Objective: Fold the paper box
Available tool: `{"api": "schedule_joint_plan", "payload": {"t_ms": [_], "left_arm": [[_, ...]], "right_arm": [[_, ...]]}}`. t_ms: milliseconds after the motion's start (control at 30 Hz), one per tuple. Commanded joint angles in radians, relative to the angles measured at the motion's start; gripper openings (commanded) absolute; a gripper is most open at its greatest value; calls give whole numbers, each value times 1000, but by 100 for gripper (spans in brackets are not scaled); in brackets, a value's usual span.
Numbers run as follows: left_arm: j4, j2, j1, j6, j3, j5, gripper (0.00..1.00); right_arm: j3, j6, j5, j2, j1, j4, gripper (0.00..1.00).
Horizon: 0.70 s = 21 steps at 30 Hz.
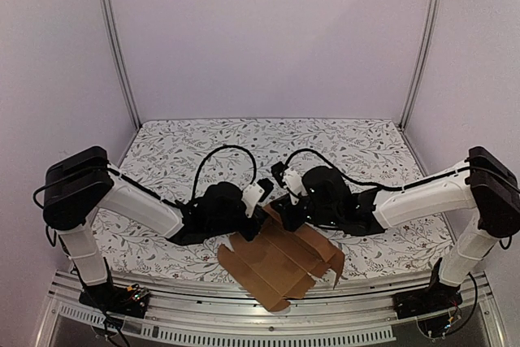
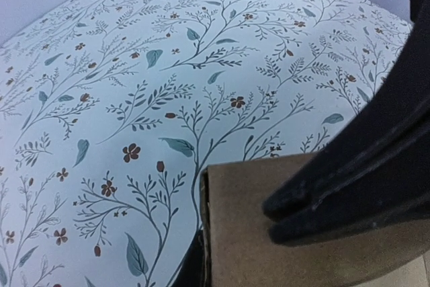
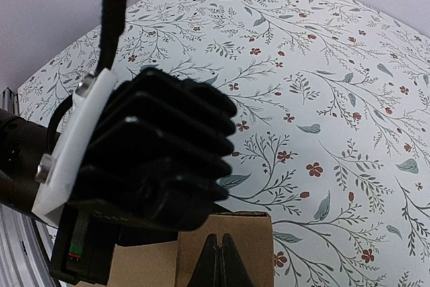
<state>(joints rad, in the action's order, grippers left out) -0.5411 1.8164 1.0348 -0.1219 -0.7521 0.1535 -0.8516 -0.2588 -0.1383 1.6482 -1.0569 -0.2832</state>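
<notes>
paper box (image 1: 276, 266): opened out | left pincer (image 2: 272, 220): clamps flap | right pincer (image 3: 216, 260): closed

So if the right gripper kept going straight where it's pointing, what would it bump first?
Probably the paper box: its brown flap stands right at the right gripper's closed tips. Just past it sits the left arm's black wrist, though depth there is hard to judge.
</notes>
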Motion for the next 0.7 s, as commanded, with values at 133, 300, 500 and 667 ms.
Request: {"api": "schedule_joint_plan", "payload": {"t_ms": [133, 300, 500, 667], "left_arm": [[-31, 30, 16, -26, 35, 7, 3], [-50, 34, 23, -35, 47, 16, 4], [-71, 31, 24, -53, 66, 18, 14], [-88, 21, 27, -71, 88, 25, 24]], "right_arm": [[-41, -26, 13, 70, 9, -68, 0], [-35, -32, 11, 99, 13, -84, 0], [-9, -46, 10, 114, 13, -94, 0], [3, -54, 20, 114, 12, -97, 0]]}}
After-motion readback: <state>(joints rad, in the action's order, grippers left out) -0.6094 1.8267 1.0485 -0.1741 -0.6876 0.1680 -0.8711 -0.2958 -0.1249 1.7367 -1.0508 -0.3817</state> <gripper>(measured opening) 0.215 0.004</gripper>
